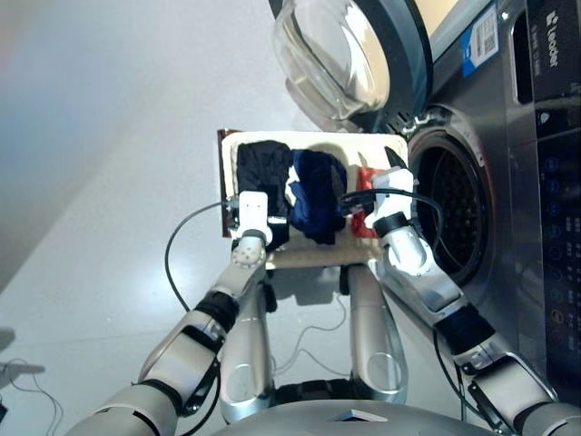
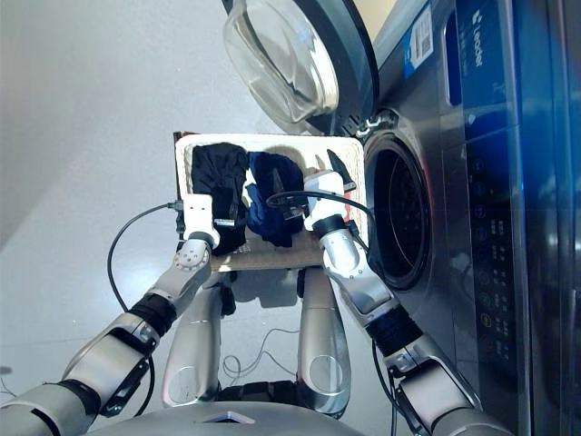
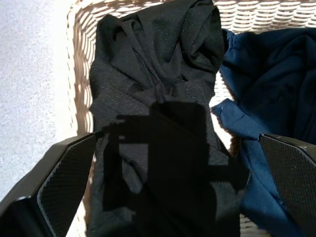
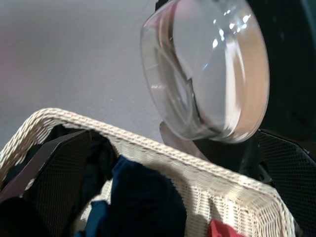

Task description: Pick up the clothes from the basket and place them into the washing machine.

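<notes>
The shallow cream-white woven wicker basket (image 1: 313, 259) sits on a brown stand just beside the dark grey front-loading washing machine (image 1: 495, 182), whose round glass door (image 1: 331, 54) hangs open. In the basket lie the black garment (image 3: 158, 98), the navy blue garment (image 1: 318, 191) and the coral red garment (image 1: 366, 218) (mostly hidden). The left gripper (image 3: 173, 197) hovers over the black one, fingers spread wide, empty. The right gripper (image 4: 168, 173), equally spread and empty, hangs above the basket's machine-side end.

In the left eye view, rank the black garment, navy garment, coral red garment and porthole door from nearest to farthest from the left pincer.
1. Black garment, directly beneath the left pincer.
2. Navy garment, mid-basket.
3. Coral red garment, at the basket's machine end.
4. Porthole door, swung open beyond the basket.
</notes>
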Available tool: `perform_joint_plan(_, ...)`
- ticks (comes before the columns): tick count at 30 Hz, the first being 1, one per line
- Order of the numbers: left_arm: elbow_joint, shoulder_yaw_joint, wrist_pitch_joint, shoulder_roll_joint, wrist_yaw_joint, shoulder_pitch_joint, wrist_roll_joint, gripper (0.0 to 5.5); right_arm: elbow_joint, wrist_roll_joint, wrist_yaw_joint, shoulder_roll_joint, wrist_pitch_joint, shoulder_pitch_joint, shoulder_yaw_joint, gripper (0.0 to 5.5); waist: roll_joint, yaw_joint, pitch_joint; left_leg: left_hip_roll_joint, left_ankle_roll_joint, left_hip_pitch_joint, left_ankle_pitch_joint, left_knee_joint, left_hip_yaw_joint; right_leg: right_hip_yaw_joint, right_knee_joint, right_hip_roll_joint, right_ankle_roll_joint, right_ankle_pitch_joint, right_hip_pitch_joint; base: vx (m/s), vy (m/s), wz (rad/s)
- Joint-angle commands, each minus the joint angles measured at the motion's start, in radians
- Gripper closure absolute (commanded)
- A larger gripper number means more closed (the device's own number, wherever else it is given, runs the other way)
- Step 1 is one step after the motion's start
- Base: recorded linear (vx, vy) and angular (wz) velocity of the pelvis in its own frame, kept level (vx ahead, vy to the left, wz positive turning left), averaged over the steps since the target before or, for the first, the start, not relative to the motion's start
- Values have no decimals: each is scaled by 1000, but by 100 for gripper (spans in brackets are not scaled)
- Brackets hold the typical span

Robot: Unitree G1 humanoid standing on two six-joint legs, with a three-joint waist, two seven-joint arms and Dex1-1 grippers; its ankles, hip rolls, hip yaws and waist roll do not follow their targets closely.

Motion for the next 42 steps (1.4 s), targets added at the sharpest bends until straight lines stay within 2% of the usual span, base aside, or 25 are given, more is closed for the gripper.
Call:
perform_joint_plan(1, 26, 28, -35, -6, 38, -59, 9, 0, -141, -28, -18, 35, -86, -33, 8, 0, -30, -6, -6, 22, -13, -26, -124, 158, -27, 11, -74, -4, 50, 103, 21, 0, 0, 0)
perform_joint_plan(12, 150, 91, -27, -1, 80, -187, -51, 0, -202, -14, -23, 31, -98, -66, 29, 0, -51, -26, 6, 29, -15, -132, -127, 192, -35, 12, -63, 2, 53, 111, -72, 0, 0, 0)
perform_joint_plan(23, 308, 148, -1, 66, 79, -293, -81, 0, -301, 49, 8, 14, -124, -93, 53, 0, -68, -45, 6, 42, -19, -220, -146, 257, -40, 21, -25, 13, 51, 106, -152, 0, 0, 0)
perform_joint_plan(30, 333, 147, 4, 103, 50, -321, -73, 0, -348, 68, 31, -5, -132, -86, 51, 0, -76, -51, 6, 50, -24, -251, -151, 279, -39, 22, -10, 16, 51, 105, -183, 0, 0, 0)
perform_joint_plan(42, 341, 133, 0, 106, 11, -354, -82, 0, -376, 101, 68, -16, -136, -82, 53, 0, -88, -65, -16, 58, -27, -305, -149, 295, -40, 27, -9, 20, 50, 113, -233, 0, 0, 0)
